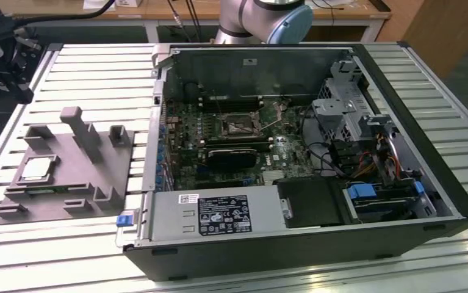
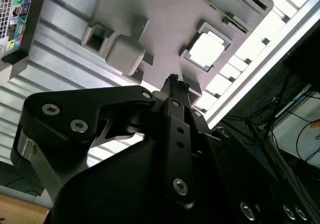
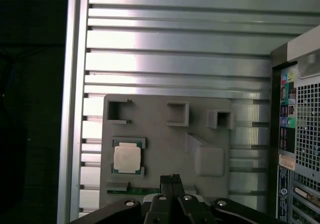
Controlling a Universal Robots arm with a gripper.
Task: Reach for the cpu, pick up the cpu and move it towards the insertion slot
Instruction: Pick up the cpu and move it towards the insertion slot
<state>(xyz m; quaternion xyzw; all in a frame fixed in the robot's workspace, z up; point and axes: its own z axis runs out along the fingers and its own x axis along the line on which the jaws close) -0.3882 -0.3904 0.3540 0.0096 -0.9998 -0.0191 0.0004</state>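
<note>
Greys, silver, black.
Pale beige, green-rimmed cpu (image 3: 126,158) on plain grey fixture (image 3: 160,149) just beyond the black pincer (image 3: 171,177); silver ribbed table (image 3: 175,34) farther out.

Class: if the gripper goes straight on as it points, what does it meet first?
The gripper probably meets the fixture on its bare plate, beside the cpu, not on it; depth is unclear.

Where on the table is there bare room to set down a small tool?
Bare slats of the table lie between the grey fixture and the far edge, and between the fixture and the near edge. More lie at the exterior view's right of the computer case. Crowded: the fixture around the cpu, and inside the case.
</note>
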